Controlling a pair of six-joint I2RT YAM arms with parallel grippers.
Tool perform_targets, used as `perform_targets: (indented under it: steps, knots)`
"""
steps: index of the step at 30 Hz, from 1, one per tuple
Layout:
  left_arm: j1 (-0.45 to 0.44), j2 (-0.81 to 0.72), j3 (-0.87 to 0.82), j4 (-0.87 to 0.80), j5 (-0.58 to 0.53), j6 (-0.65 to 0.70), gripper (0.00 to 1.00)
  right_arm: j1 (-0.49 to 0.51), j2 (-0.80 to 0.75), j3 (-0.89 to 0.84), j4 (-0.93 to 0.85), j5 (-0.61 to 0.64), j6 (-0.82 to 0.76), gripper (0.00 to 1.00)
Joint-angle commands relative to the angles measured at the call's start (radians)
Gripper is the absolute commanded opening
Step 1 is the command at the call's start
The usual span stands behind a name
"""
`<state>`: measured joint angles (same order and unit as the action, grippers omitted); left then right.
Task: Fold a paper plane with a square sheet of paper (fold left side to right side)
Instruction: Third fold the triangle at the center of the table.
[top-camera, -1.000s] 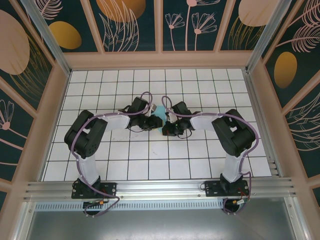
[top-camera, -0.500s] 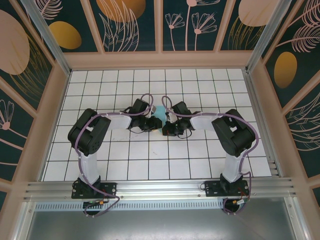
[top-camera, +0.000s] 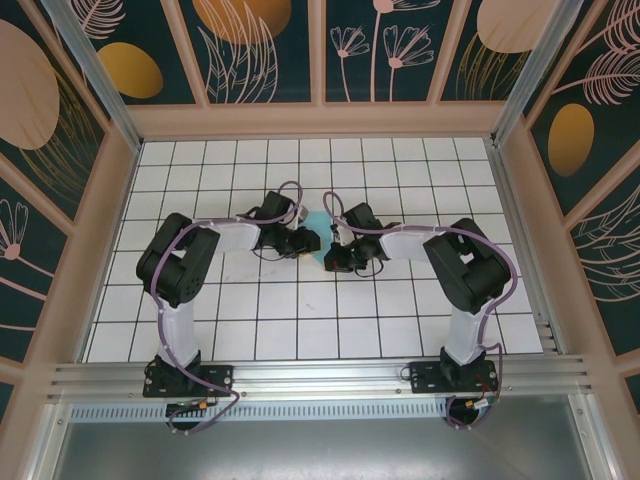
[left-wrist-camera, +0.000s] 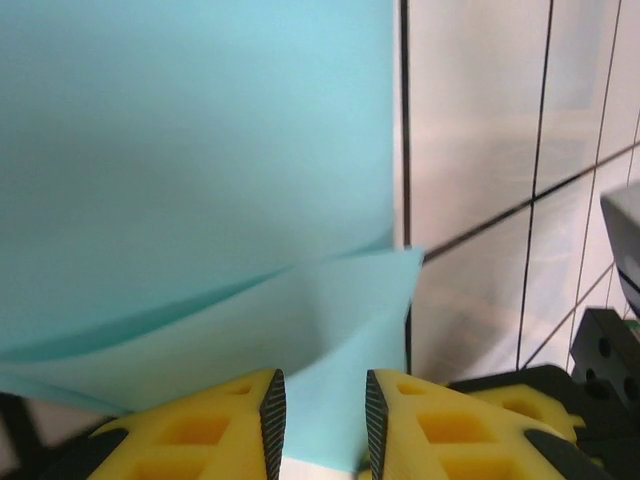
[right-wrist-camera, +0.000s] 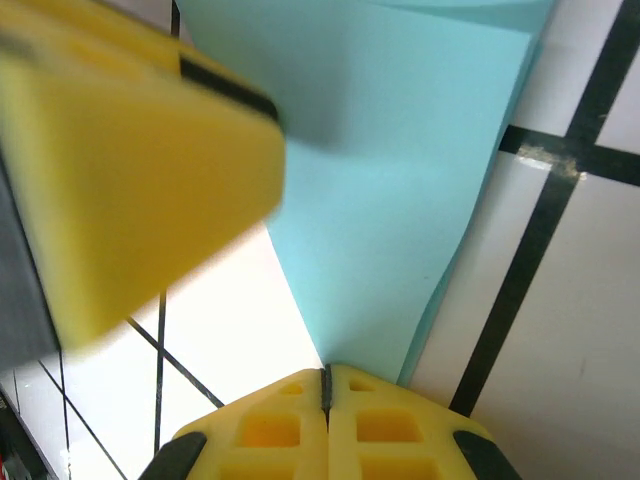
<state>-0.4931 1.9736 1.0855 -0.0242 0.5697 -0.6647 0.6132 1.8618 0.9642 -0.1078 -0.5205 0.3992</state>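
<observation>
The square sheet of paper, light turquoise and partly folded, lies mid-table between the two grippers. In the left wrist view the sheet spreads wide, with a raised flap whose edge runs down between the yellow fingers. My left gripper is open, its pads either side of that flap, and from above it sits at the sheet's left side. My right gripper is shut on the narrow corner of the sheet, and from above it sits at the sheet's near right side. A blurred left finger hangs close over it.
The white gridded table has wooden walls on the left, back and right. A metal rail with both arm bases runs along the near edge. Dark parts of the right arm stand just right of the left fingers.
The left arm has drawn in, its elbow moving right, and its gripper has edged left. A little more turquoise paper shows between the grippers. The right arm has held still.
</observation>
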Motion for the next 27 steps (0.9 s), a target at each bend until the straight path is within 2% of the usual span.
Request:
perform_targets:
  steps: [1, 11, 17, 22, 27]
  knots:
    - [0.087, 0.065, 0.037, -0.069, -0.157, 0.079, 0.32, -0.002, 0.062, -0.051, -0.129, 0.109, -0.01, 0.0]
    - [0.123, 0.1, 0.107, -0.101, -0.15, 0.105, 0.33, -0.002, 0.04, -0.068, -0.092, 0.075, 0.0, 0.0]
    - [0.126, 0.031, 0.108, -0.106, -0.129, 0.114, 0.4, -0.003, 0.01, -0.055, -0.023, 0.0, 0.007, 0.0]
    - [0.165, -0.045, 0.135, -0.099, -0.01, 0.114, 0.46, -0.003, -0.044, -0.042, 0.03, -0.069, 0.007, 0.0]
    - [0.213, -0.134, 0.133, -0.115, 0.008, 0.126, 0.53, -0.008, -0.116, -0.034, 0.033, -0.093, 0.003, 0.1]
